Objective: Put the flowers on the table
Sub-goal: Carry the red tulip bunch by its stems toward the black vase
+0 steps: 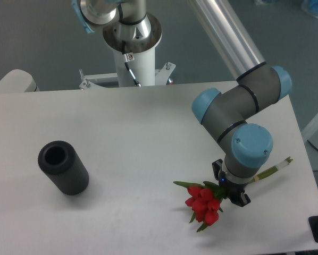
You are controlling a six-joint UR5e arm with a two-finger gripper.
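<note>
Fixed camera view: the gripper (231, 192) sits at the lower right of the table (148, 133), over the stems of the flowers (204, 204). Whether its fingers are clamped on the stems or parted cannot be told. The red blooms point lower left. A black cylinder (63, 167) lies at left.

Jaws and mid-stems behind wrist (244, 159)

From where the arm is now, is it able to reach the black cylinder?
Probably yes. The black cylinder stands alone on the table with bare tabletop between it and the gripper. But the gripper may be occupied with the flowers; its jaws are hidden.
</note>
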